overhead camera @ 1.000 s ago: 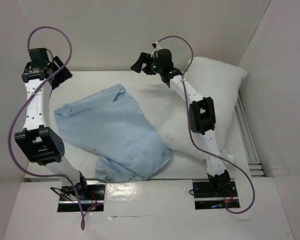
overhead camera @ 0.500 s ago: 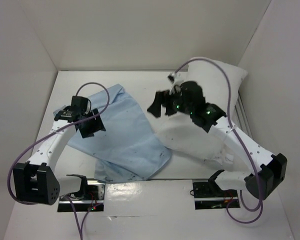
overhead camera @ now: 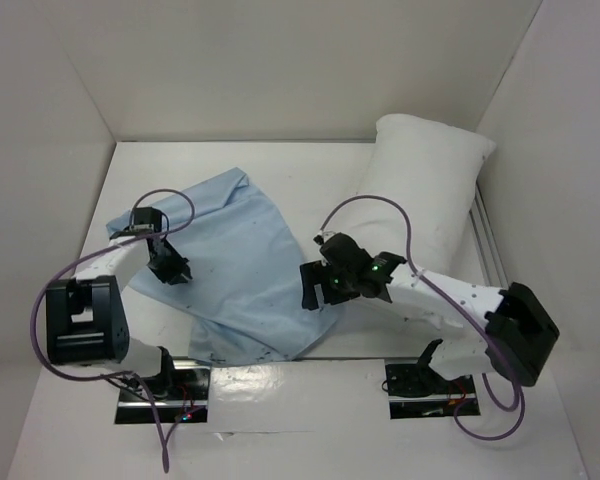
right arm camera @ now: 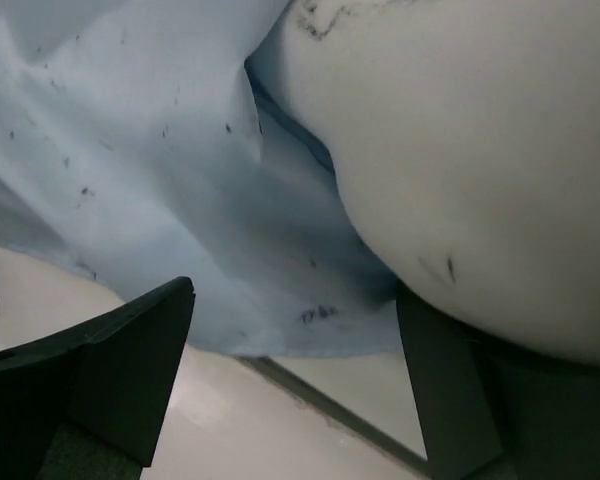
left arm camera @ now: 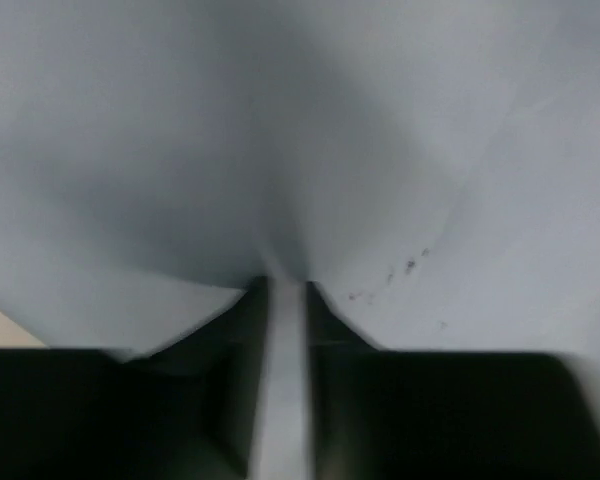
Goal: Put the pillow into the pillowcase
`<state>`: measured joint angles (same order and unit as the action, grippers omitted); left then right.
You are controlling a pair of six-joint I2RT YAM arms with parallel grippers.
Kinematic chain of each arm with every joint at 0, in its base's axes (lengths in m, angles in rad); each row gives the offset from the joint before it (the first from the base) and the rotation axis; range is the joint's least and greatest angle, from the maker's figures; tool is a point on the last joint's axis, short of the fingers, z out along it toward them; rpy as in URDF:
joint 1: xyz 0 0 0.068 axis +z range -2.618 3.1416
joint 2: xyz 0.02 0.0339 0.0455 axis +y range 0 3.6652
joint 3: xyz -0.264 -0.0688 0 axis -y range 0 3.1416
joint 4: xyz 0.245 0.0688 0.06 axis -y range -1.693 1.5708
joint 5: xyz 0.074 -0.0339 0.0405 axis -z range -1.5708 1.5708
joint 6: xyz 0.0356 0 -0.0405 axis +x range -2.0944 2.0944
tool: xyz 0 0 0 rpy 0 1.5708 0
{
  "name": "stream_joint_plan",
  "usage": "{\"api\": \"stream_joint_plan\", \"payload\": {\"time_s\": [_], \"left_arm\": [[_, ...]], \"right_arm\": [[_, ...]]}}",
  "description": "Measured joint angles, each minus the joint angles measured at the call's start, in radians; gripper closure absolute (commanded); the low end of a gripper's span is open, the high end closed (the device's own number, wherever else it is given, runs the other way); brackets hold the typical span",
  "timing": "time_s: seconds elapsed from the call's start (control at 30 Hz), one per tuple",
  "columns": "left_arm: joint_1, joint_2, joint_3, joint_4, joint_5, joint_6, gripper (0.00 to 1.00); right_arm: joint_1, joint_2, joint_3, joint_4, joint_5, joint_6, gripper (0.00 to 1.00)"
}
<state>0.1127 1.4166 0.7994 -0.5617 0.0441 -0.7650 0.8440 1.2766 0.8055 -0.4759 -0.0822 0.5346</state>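
left gripper (overhead camera: 168, 266): centre-left, jaws nearly together, pinching a pillowcase (overhead camera: 245, 255) fold
right gripper (overhead camera: 318, 285): lower centre, wide open, empty, beside pillow (overhead camera: 425, 180)

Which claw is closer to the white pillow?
Right. The right claw is open against the near end of the pillow; the left claw is across the pillowcase, pinching its left side.

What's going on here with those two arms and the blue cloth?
Two robot arms are working to get the white pillow into the light blue pillowcase. The left pincer pinches a fold of the pillowcase. The right pincer is open, low where the pillow's near end meets the cloth. The pillow is not yet inside.
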Motion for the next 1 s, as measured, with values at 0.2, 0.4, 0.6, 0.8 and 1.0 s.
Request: {"api": "stream_joint_plan", "payload": {"time_s": [0.2, 0.4, 0.6, 0.8, 1.0], "left_arm": [[0.084, 0.166, 0.097, 0.028, 0.037, -0.007, 1.00], [0.151, 0.231, 0.292, 0.026, 0.023, -0.002, 1.00], [0.177, 0.319, 0.509, 0.019, -0.013, 0.004, 1.00], [0.136, 0.409, 0.717, -0.044, -0.045, 0.066, 0.76], [-0.016, 0.396, 0.825, -0.100, -0.047, 0.182, 0.33]], "right_arm": [[0.001, 0.190, 0.034, 0.098, 0.022, -0.013, 1.00], [0.006, 0.216, 0.209, 0.095, 0.031, -0.050, 1.00], [-0.027, 0.238, 0.439, 0.097, 0.032, -0.108, 1.00], [-0.203, 0.587, 0.781, 0.122, 0.019, -0.194, 0.96], [-0.336, 1.066, 1.251, 0.019, 0.057, -0.260, 0.11]]}}
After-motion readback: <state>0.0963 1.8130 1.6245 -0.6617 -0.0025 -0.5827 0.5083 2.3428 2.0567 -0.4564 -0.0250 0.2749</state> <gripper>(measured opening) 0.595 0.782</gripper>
